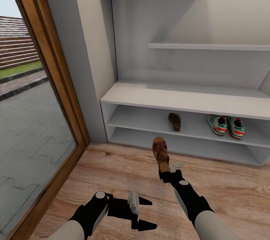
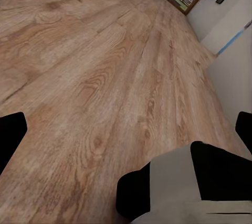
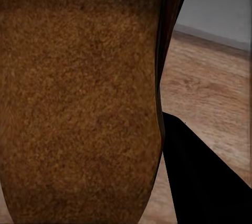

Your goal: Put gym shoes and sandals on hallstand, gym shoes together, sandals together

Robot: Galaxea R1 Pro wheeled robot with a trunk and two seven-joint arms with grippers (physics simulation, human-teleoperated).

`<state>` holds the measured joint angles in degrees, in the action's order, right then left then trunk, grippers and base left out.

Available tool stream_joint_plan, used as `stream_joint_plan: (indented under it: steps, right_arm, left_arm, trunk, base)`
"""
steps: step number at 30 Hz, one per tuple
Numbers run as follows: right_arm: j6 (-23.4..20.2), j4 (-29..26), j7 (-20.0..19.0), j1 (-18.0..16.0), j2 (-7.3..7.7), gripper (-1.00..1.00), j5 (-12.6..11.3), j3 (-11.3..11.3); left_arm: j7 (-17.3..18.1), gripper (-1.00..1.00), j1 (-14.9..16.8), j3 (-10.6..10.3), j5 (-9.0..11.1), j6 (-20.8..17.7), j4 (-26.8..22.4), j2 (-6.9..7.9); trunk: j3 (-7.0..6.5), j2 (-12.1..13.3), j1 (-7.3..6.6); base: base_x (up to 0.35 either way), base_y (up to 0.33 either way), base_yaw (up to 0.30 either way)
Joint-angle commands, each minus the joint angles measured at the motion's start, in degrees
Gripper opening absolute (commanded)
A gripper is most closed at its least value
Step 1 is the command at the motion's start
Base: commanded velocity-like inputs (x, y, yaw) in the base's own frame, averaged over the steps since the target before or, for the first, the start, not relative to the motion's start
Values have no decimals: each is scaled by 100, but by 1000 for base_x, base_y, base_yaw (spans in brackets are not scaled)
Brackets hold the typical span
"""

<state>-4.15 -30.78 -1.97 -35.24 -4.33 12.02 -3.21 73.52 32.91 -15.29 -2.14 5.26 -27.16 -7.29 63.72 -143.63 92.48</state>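
Observation:
My right gripper [image 1: 165,171] is shut on the heel end of a dark brown sandal [image 1: 160,152], held above the wood-plank corridor floor [image 1: 112,172] just in front of the hallstand [image 1: 187,97]. The sandal's sole [image 3: 79,98] looms close in the right wrist view beside one black finger [image 3: 205,182]. The other sandal [image 1: 174,121] lies on the hallstand's upper open shelf row. Two gym shoes [image 1: 217,124] [image 1: 237,127] sit side by side on that same shelf, further right. My left gripper [image 1: 147,213] hangs open and empty low over the floor [image 2: 105,77].
A glass door with a wooden frame [image 1: 63,82] runs along the left, with a paved yard outside. The hallstand's stepped upper shelves [image 1: 210,46] and bench top [image 1: 180,96] are bare. My right forearm [image 2: 173,187] shows in the left wrist view.

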Motion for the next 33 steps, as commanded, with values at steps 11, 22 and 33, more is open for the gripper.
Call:
stream_joint_plan:
  steps: [11,22,33]
  right_arm:
    - [-59,-65,-14,0,-6,-100,40,-46]
    - [-106,-182,13,0,0,-100,37,-64]
    - [-371,-357,586,-10,-1,-100,37,-70]
  left_arm:
    - [5,100,-3,0,-23,54,8,-2]
    - [4,100,-4,0,-23,54,9,-9]
    - [5,100,-6,0,-23,54,9,-9]
  trunk:
    - [5,-2,-1]
    - [5,-2,-1]
    - [5,-2,-1]
  base:
    - [0,0,0]
    - [0,0,0]
    - [0,0,0]
